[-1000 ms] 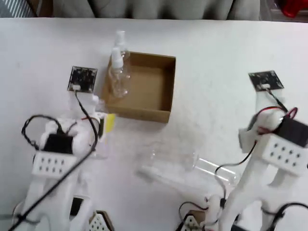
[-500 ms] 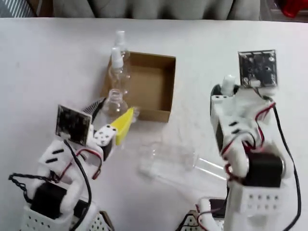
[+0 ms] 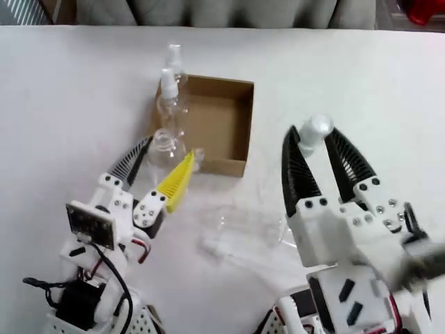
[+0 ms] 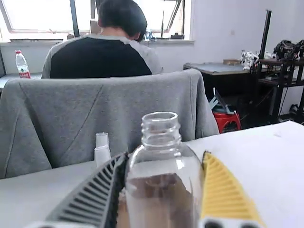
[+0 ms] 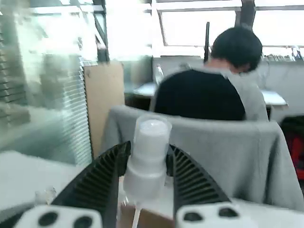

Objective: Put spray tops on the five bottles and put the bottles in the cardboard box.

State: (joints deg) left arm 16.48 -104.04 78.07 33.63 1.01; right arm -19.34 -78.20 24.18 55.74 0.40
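1. Nearest you, a spare clear bottle (image 3: 240, 236) lies on its side on the table (image 3: 69, 83) between the two arms. It has no top yet, so there's more capping to come.
2. Here's the change: a second ago both arms were folded low over the table. Now you've brought both up, each with something in its grip.
3. Your left gripper (image 3: 167, 149) is pinching an open bottle (image 3: 164, 142) by its body, black finger on one side and yellow on the other. The bottle stands upright with its neck bare, just off the near-left corner of the cardboard box (image 3: 248, 122).
4. Your right gripper (image 3: 313, 136) has turned in the last half second so its fingers point away from you. They're clamped on a white spray top (image 3: 317, 127), held cap up to the right of the box.
5. The top and the open neck are still well apart, with the box's near-right corner between them. My read: you're set up for the mating step, and the top has to travel left and come down over that neck.
6. Farthest off, two capped bottles (image 3: 172, 104) stand at the box's far-left corner. I can't tell whether both are inside its wall.
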